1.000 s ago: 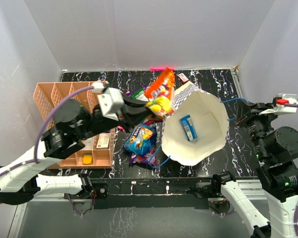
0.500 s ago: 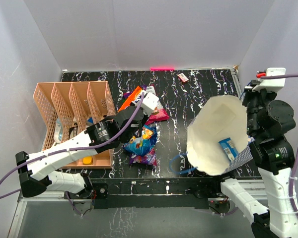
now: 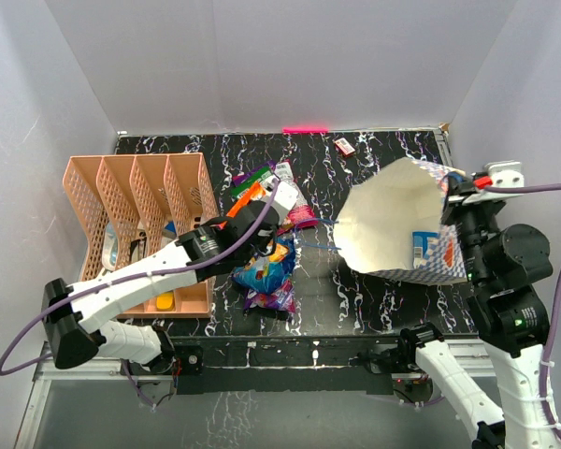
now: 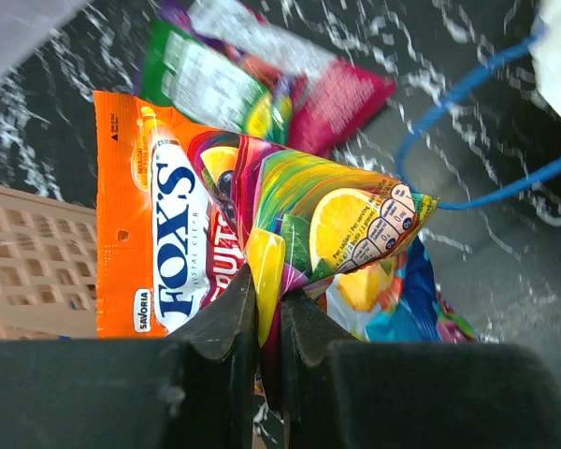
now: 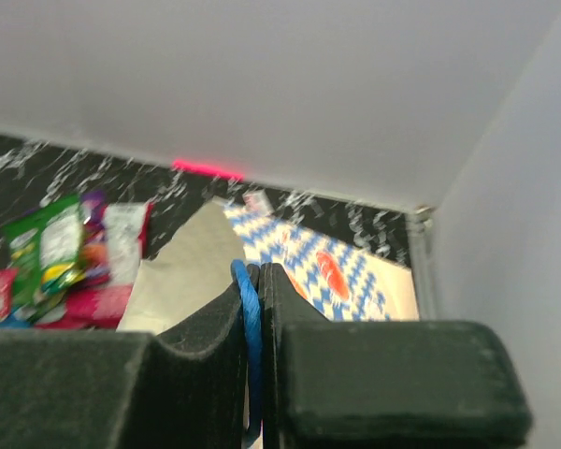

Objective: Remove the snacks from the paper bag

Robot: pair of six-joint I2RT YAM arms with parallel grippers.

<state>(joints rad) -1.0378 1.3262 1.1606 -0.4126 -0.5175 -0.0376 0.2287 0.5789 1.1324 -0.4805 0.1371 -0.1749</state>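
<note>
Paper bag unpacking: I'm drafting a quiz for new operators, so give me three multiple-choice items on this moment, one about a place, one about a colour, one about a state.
1. Where is the blue packet?
A) inside the paper bag
B) under it
C) behind it

2. What colour is the cord pinched by the right gripper?
A) red
B) blue
C) yellow

3. What is the left gripper doing?
A) open and empty
B) shut on the cord
C) shut on the orange packet

Answers:
1 A, the packet shows through the bag's mouth in the top view.
2 B, a blue cord runs between its jaws in the right wrist view.
3 C, its jaws clamp the packet's edge in the left wrist view.
</note>
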